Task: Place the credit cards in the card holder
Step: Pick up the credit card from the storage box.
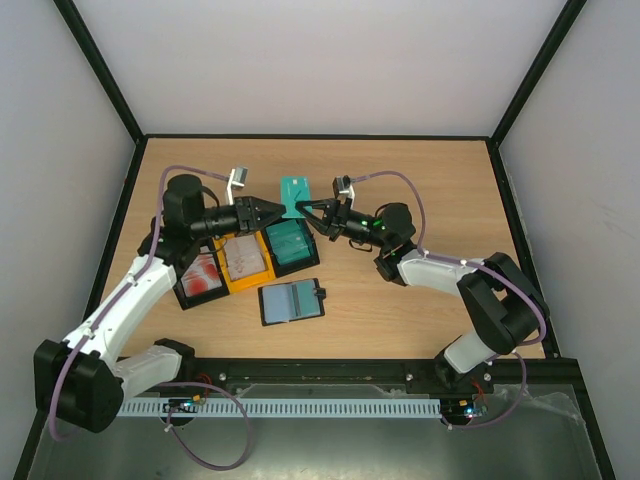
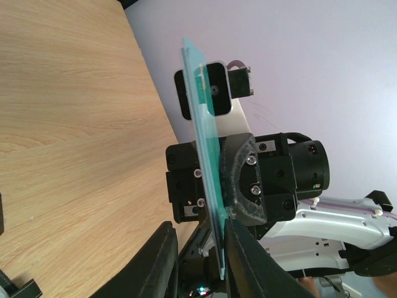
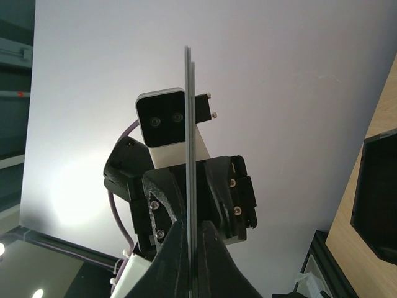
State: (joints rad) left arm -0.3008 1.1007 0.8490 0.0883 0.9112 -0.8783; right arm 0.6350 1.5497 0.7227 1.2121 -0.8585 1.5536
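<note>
Two grippers are seen from the top camera meeting over the middle of the table [image 1: 460, 200]: the left gripper [image 1: 276, 211] and the right gripper [image 1: 308, 210], with one teal card [image 1: 294, 190] held up between their tips, clear of the wood. Three trays are counted in a row below the left gripper. They are a black tray [image 1: 181, 290] with red-and-white cards [image 1: 200, 275], a yellow tray [image 1: 243, 287] with a whitish card [image 1: 245, 258], and a second black tray [image 1: 290, 269] with a teal stack [image 1: 291, 243]. How many cards lie in each tray cannot be counted. One card holder [image 1: 290, 302] is laid open and flat just in front of the trays. It is black, with greyish-teal pockets shown and a short strap at its right side. The right fingers are shut on the card; the left fingers are partly open at its edge.

From the left wrist, the teal card is shown nearly edge-on, thin and slightly translucent. Its lower edge is set between the left fingers [image 2: 162, 261], which are spread apart: the card lies against one, and a gap is left to the other. The right gripper is seen behind, partly covered by the card.

From the right wrist, the card is reduced to a thin dark line and its colour is lost. It is pinched tightly between the right fingers [image 3: 217, 267]. A black object [image 3: 378, 192] is cut off by the right edge.
</note>
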